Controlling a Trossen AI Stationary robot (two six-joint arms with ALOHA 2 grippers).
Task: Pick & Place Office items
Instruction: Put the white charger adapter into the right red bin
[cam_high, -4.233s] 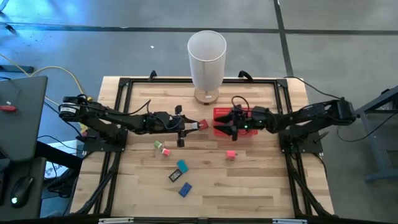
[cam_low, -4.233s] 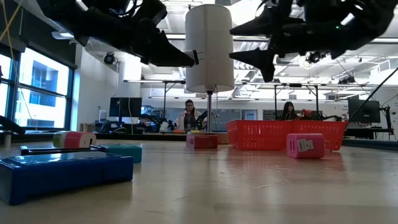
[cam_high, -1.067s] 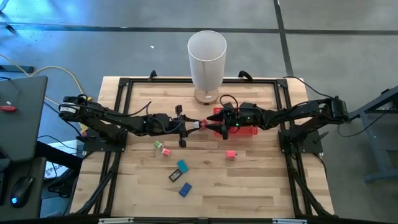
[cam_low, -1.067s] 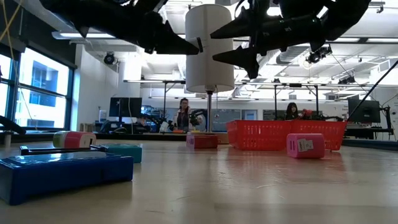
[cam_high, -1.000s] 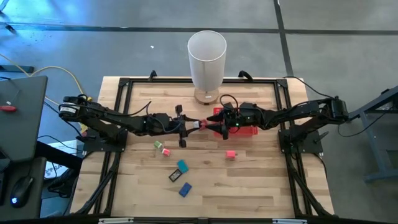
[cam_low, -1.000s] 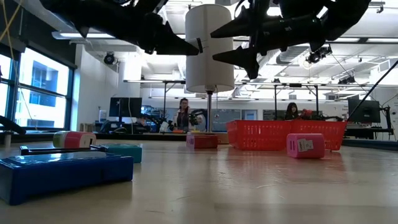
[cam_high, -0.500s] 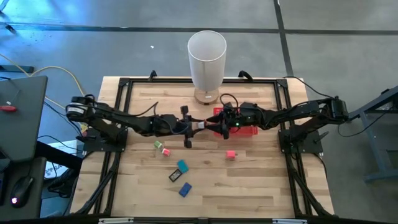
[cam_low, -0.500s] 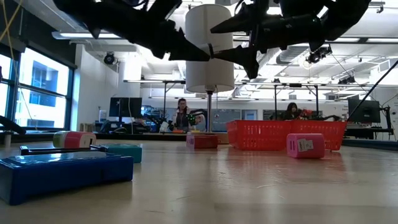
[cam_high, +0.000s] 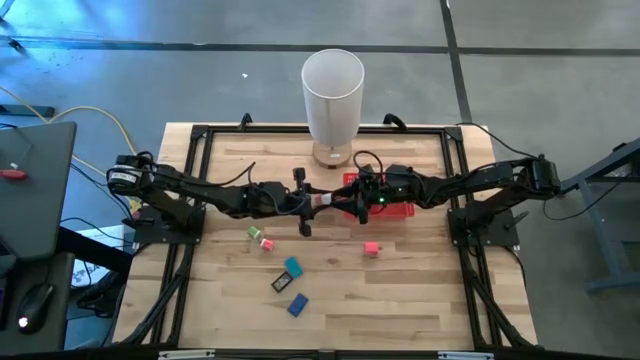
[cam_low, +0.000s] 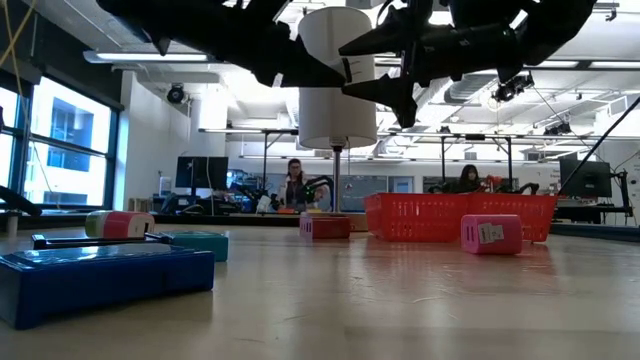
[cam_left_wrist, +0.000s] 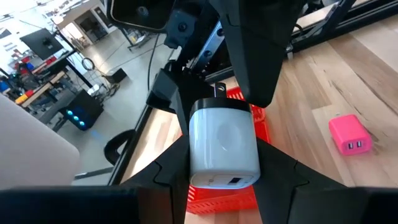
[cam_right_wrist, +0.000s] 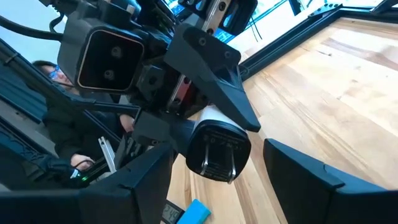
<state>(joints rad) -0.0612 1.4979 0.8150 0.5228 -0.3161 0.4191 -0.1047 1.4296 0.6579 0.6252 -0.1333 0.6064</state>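
Note:
A white wall charger (cam_left_wrist: 224, 146) hangs in the air above the table's middle with my left gripper (cam_high: 316, 201) shut on it. Its black pronged face (cam_right_wrist: 217, 152) points at my right gripper (cam_high: 341, 203), which is open. The right fingers (cam_right_wrist: 146, 177) stand on either side of that pronged end, with a gap on each side. Right behind them the red mesh tray (cam_high: 400, 208) sits on the table. Other office items lie on the wood: a pink charger (cam_high: 371, 248), a teal piece (cam_high: 292, 266) and a blue piece (cam_high: 298, 304). My left gripper pinches the white charger by its two flat sides (cam_left_wrist: 194, 168), one finger on each. The fingers come level from the table's left and lie along the body. The charger is lifted clear of the table, its prongs pointing toward the table's right.
A tall white cylinder (cam_high: 332, 95) stands at the far middle of the table. Small green and pink pieces (cam_high: 260, 238) lie near the left arm, and a black piece (cam_high: 281, 284) lies beside the teal one. People sit in the room beyond the table.
My left gripper has carried the white charger toward the table's right and rolled a little. The charger's pronged end now stands between my right gripper's open fingers. The right arm has moved a little toward the left gripper.

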